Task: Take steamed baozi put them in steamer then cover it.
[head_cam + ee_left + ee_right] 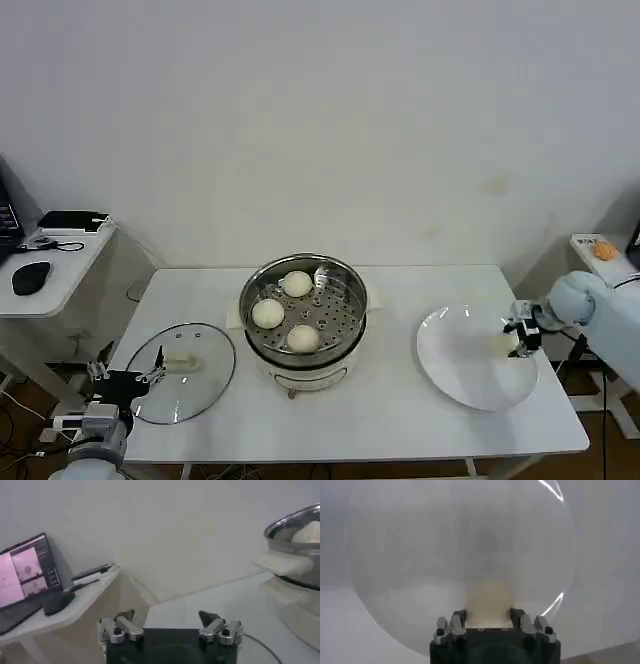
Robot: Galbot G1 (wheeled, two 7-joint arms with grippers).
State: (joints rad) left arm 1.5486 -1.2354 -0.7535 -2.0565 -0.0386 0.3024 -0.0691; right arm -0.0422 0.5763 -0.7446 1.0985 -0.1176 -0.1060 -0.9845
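On the white plate (470,375), the right gripper (519,339) has its jaws clamped around the last bun (489,600); the left gripper (127,378) waits, jaws apart, beside the glass lid (195,390).

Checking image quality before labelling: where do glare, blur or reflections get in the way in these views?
Head view: evenly lit, sharp; faint highlights on the round glass lid and the flat white plate. Right wrist view: the plate is soft, with bright glare streaks on its rim; the pale cream-white bun between the right gripper jaws is blurred. Left wrist view: the shiny stainless-steel steamer is soft.
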